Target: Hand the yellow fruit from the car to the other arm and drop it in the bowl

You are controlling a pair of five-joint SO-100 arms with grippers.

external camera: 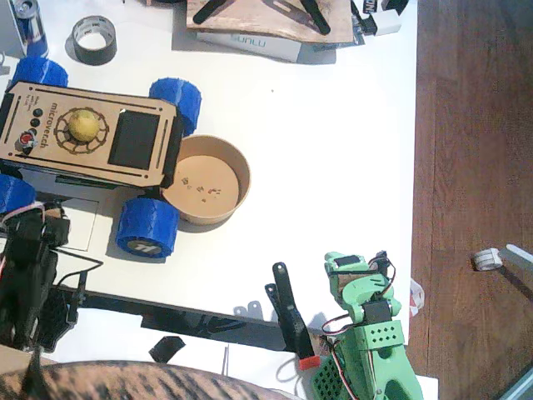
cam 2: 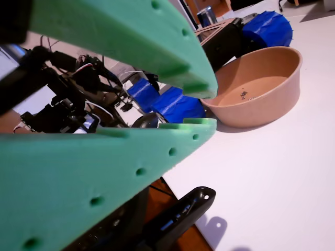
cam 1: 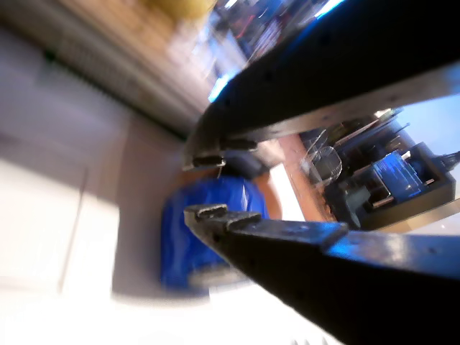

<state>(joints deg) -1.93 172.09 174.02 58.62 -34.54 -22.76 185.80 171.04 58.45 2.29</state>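
**Lemon-yellow fruit waits on rover deck**

The car [external camera: 92,137] sits on the white table [external camera: 333,150], touching the bowl [external camera: 206,179]. The yellow fruit [external camera: 83,125] rests on its engraved deck. The black left gripper [cam 1: 208,187] and the green right gripper [cam 2: 207,107] each hold nothing, fingers narrowly parted.

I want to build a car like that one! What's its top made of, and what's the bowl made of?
The car top looks like thin pale wood, matte, with dark burnt-looking engraved lines and edges, so probably laser-cut plywood. Its wheels seem to be ridged blue plastic. The bowl looks like brown paper or pressed cardboard: dull tan, thin-walled, no shine. I can't be sure of either from pictures alone.
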